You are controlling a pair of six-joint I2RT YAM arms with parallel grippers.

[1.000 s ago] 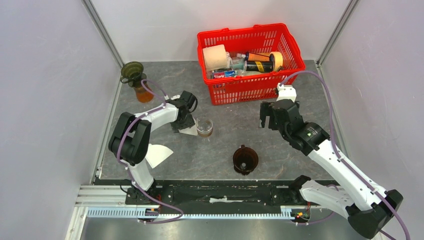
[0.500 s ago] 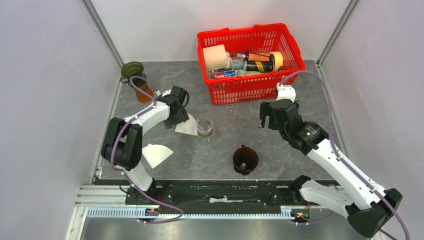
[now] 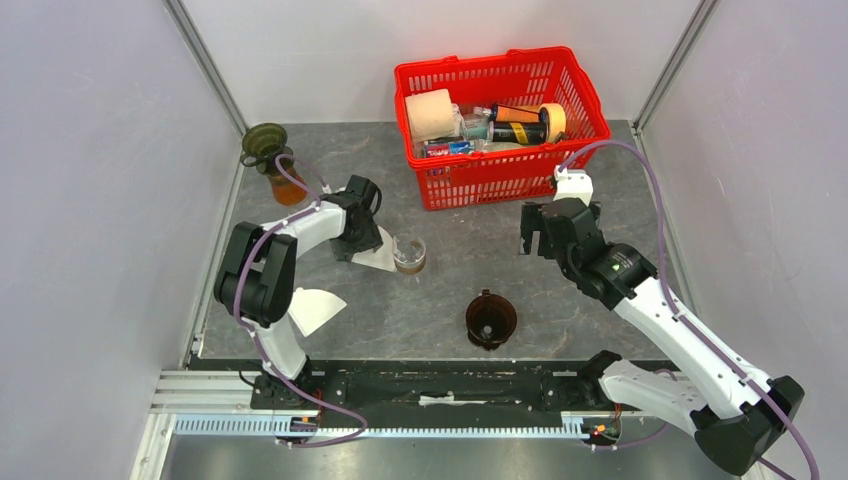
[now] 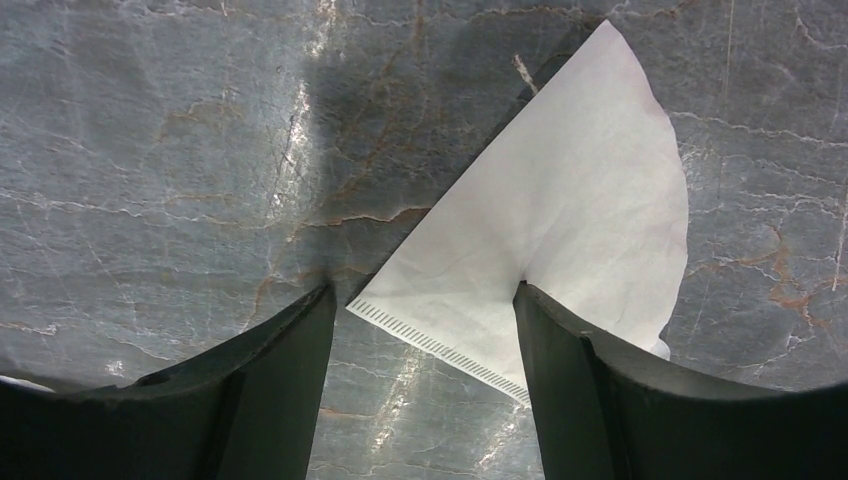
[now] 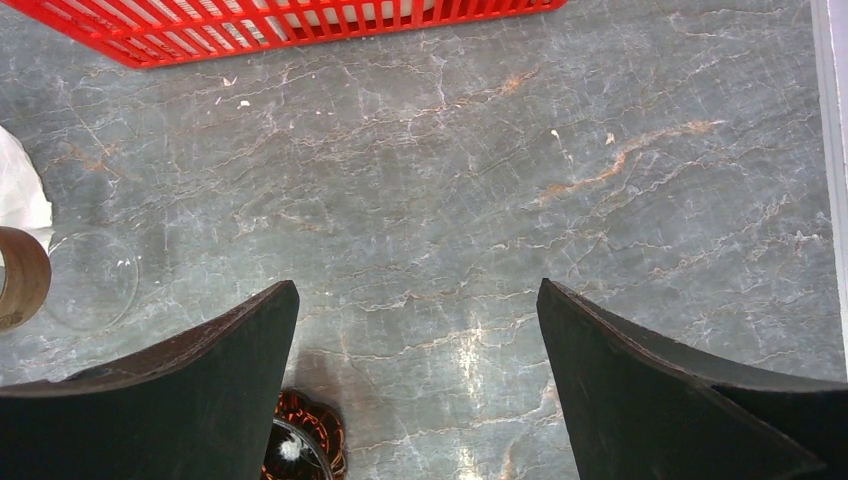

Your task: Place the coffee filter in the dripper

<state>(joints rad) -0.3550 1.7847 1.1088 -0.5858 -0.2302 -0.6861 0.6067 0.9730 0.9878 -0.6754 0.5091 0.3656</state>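
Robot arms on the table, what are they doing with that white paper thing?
The left gripper is down over a white coffee filter lying flat on the table beside a small glass. Its jaws are open on either side of one corner, and it has not lifted the filter yet. The right gripper hangs open over the table. The brown dripper, where the filter must go, has none in it.
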